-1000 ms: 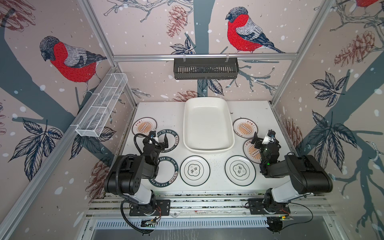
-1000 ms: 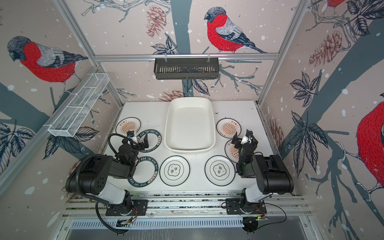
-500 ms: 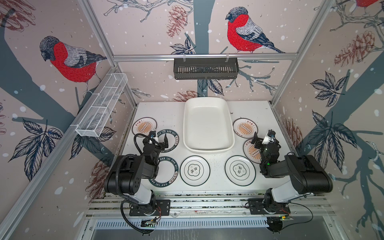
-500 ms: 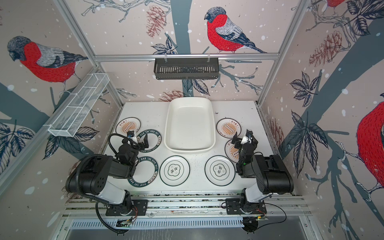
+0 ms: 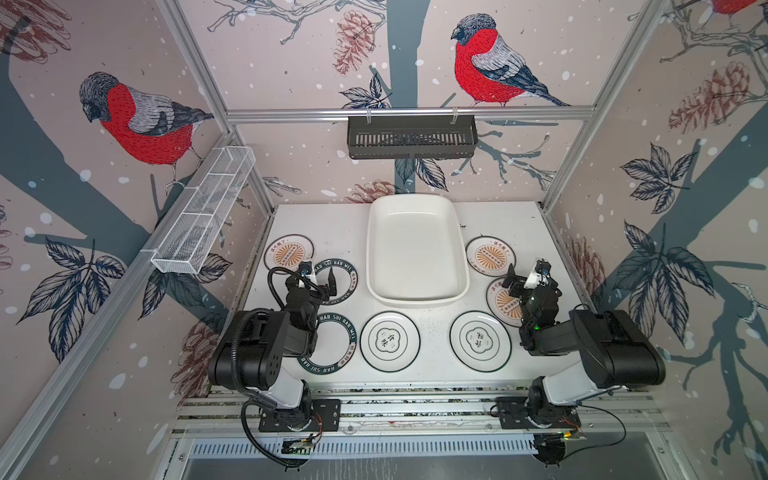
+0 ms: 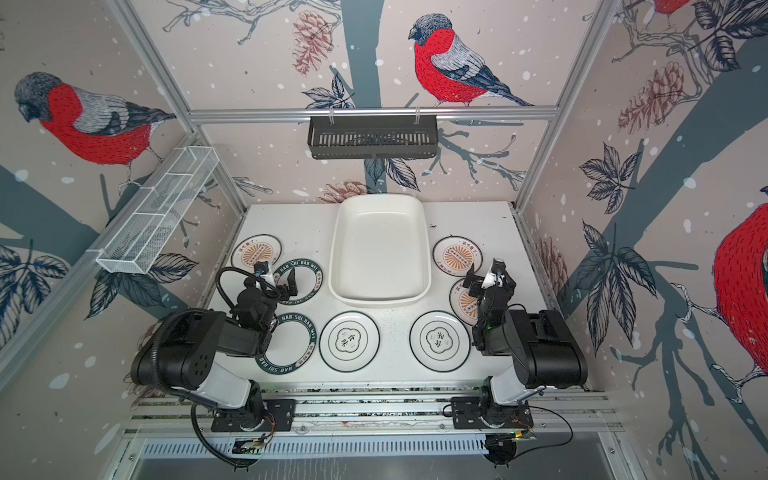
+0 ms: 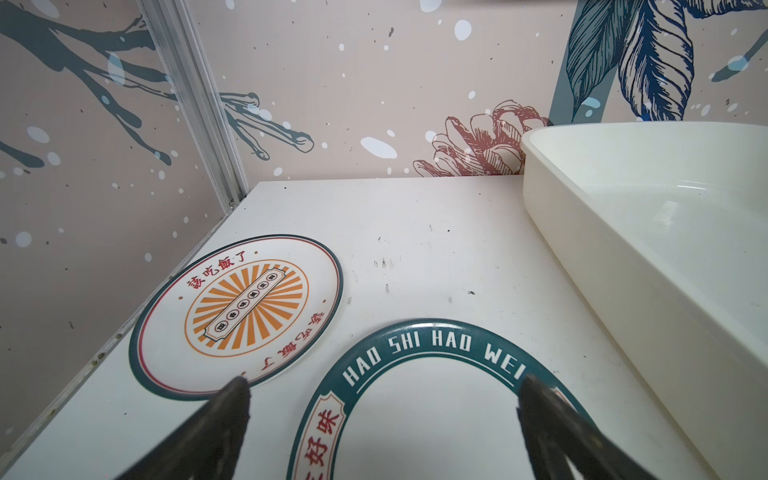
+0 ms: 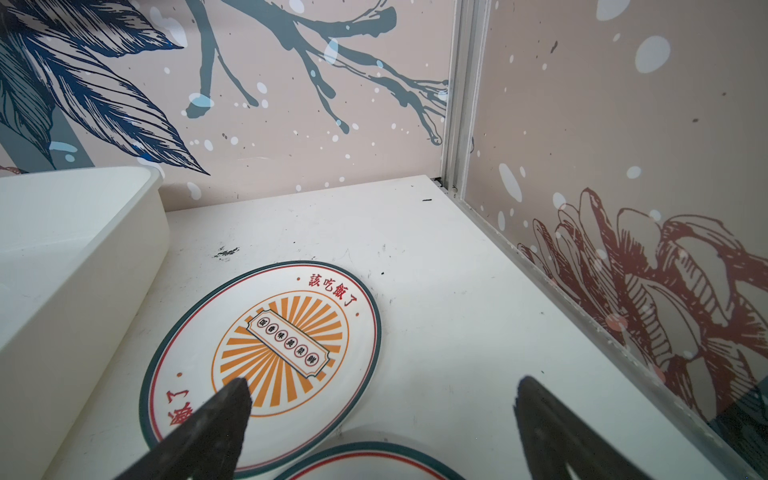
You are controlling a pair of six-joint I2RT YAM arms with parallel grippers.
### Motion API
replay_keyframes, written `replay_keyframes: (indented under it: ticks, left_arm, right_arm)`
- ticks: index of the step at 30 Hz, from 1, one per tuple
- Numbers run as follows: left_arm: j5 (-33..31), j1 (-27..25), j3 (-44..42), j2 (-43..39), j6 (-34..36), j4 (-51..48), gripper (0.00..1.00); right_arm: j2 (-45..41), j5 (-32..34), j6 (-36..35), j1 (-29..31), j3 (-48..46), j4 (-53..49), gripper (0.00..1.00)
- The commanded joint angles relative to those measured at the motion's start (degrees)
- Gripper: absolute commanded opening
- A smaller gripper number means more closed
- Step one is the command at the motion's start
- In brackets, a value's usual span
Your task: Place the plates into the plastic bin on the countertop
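Front row on the countertop (image 5: 432,320), closest to the arm bases: a lettered-rim plate (image 5: 334,349) half hidden under the left arm (image 5: 266,345), then two emblem plates (image 5: 390,341) side by side, apart from each other. One step back, the left gripper (image 5: 319,274) has its fingers spread wide with nothing between them. It hangs over the second lettered-rim plate (image 5: 347,286), which lies just beside the bin (image 5: 415,298) on its left. Left wrist view: one fingertip (image 7: 540,407) over that plate's rim, the other at the edge of the left sunburst plate (image 7: 245,307); can't tell if there's contact. Right gripper (image 5: 524,276) same story, wide apart and empty, over the near-right sunburst plate (image 5: 500,305), just off the bin's near right corner. Bin is centred, long side running front to back, near rim just behind the emblem plates. Further back, the far-right sunburst plate (image 5: 490,255) lies just beside the near-right one, mirrored by the left sunburst plate across the bin. All seven plates (image 6: 348,341) lie flat on the countertop, outside the bin. Wire basket (image 5: 203,216) up on the left side, black shelf (image 5: 411,137) hung at the far end.
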Motion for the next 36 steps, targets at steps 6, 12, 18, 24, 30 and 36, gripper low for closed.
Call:
replay_keyframes:
  ticks: [6,12,18,24,30,36]
  left_arm:
    - [0.1,-0.1,-0.1,-0.1,0.3,2.5,0.99]
    - [0.1,0.0,-0.1,-0.2,0.3,2.6,0.98]
    - [-3.8,-0.1,1.6,-2.4,-0.8,-2.2,0.98]
    - [-2.7,-0.1,5.9,-7.5,-0.9,-14.6,0.98]
    - [1.3,-0.1,11.4,-15.4,1.3,-31.3,0.98]
    - [6.8,-0.2,26.6,-15.5,4.2,-59.6,0.98]
  right_arm:
    - [0.0,0.8,-0.6,0.0,0.0,2.0,1.0]
    - [0.0,0.7,-0.6,0.1,0.1,1.9,1.0]
    - [-2.2,3.3,-0.9,1.1,1.4,-2.3,1.0]
    - [-8.8,7.9,1.0,1.8,13.1,-27.2,1.0]
    - [-13.3,-2.2,14.6,1.8,26.1,-51.9,1.0]
    - [-14.4,-18.1,24.6,0.0,28.0,-53.6,1.0]
